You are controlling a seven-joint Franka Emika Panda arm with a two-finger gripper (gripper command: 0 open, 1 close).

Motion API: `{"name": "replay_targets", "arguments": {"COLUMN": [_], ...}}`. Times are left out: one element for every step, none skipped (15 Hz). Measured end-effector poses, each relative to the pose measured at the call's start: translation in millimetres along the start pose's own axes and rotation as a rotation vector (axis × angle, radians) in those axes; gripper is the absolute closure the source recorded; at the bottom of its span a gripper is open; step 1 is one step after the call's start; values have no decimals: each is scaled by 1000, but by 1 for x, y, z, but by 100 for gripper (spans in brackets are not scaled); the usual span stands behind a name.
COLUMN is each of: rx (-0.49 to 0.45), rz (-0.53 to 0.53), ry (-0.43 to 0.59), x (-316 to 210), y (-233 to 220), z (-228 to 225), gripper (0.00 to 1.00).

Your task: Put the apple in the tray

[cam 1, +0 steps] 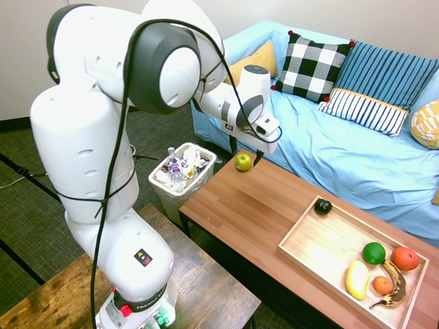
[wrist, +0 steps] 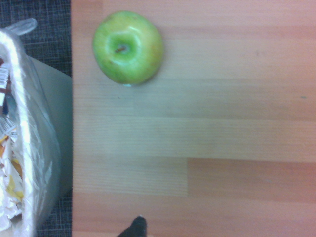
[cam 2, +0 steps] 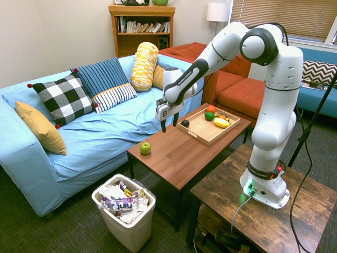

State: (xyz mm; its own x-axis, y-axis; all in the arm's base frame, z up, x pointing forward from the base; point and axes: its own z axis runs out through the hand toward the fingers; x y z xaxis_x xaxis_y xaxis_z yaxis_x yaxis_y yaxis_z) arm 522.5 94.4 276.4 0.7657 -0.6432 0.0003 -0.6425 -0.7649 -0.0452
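The yellow-green apple [cam 1: 243, 162] [cam 2: 145, 148] sits on the wooden coffee table [cam 1: 254, 205] near its corner by the sofa and the bin. In the wrist view the apple [wrist: 127, 47] shows from above with its stem dimple up. My gripper [cam 1: 247, 154] [cam 2: 169, 125] hangs open above the table, a short way from the apple on the tray side, with nothing between its fingers. The pale wooden tray [cam 1: 322, 240] [cam 2: 202, 130] lies at the table's other end.
The tray holds a dark green fruit [cam 1: 374, 253], a red-orange one [cam 1: 405, 258], a yellow one [cam 1: 357, 279] and a black round fruit [cam 1: 322, 206]. A white bin [cam 1: 182, 168] [wrist: 29, 148] full of rubbish stands beside the apple's corner. The blue sofa [cam 1: 343, 151] runs behind the table.
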Motion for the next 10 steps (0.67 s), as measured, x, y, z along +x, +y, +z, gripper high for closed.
{"name": "replay_targets", "arguments": {"rx": [-3, -7, -11, -13, -19, -28, -37, -47, -55, -64], "rz": [-14, -26, -34, -42, -47, -49, -49, -47, -47, -45], "ry": [0, 4, 7, 11, 16, 19, 20, 20, 19, 17], "x": [-2, -4, -7, -9, -8, -6, -4, 0, 4, 9], "y": [-13, -26, -39, -51, -63, -73, -82, -90, -97, -103], "z": [7, 13, 19, 25, 33, 44, 56, 70, 83, 95], "gripper": [0, 0, 0, 0, 0, 0, 0, 0, 0, 0]}}
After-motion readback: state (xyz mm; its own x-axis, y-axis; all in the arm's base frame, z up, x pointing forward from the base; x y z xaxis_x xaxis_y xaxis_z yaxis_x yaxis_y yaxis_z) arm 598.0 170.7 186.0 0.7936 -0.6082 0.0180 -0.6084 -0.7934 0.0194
